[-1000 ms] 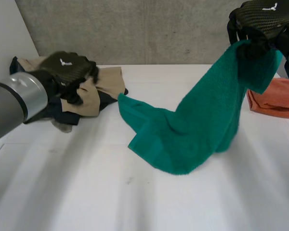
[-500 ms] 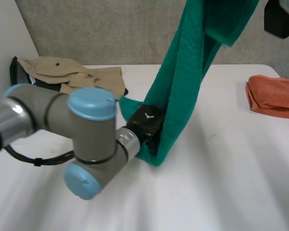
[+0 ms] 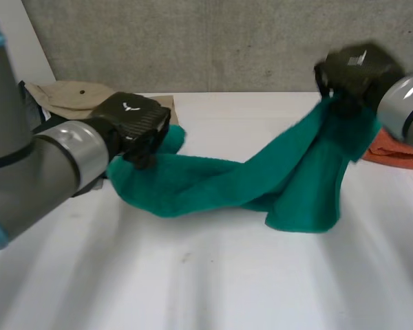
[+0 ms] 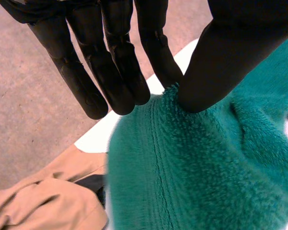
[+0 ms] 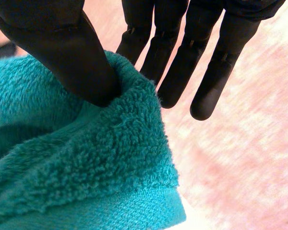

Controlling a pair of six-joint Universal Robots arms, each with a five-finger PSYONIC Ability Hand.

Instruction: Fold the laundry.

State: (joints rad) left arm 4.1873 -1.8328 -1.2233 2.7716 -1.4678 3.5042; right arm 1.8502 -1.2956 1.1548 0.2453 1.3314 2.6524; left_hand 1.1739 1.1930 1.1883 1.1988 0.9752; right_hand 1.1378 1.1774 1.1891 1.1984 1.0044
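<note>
We hold the green towel (image 3: pixel 213 182) between both hands, and we judge that the step in hand is the spreading: the towel must lie open and flat before any fold is made. The left hand (image 3: pixel 132 124) has one end of it, close to the pile of beige clothes (image 3: pixel 69 96) at the far left of the white table (image 3: pixel 206 275). In its wrist view the fingers (image 4: pixel 110 72) are straight and the thumb pinches the towel's edge against them, so the hold is real. The right hand (image 3: pixel 354 69) is raised above the table at the other end, near the orange cloth (image 3: pixel 399 148). Its thumb also presses a hemmed edge against straight fingers (image 5: pixel 182 62). Between the hands the towel runs as a twisted band, with its middle hanging above the table and a bunched part hanging under the right hand. We think the next move calls for drawing the hands apart and lowering the right one, so that the twist comes out. We cannot tell whether the pinched places are true corners.
</note>
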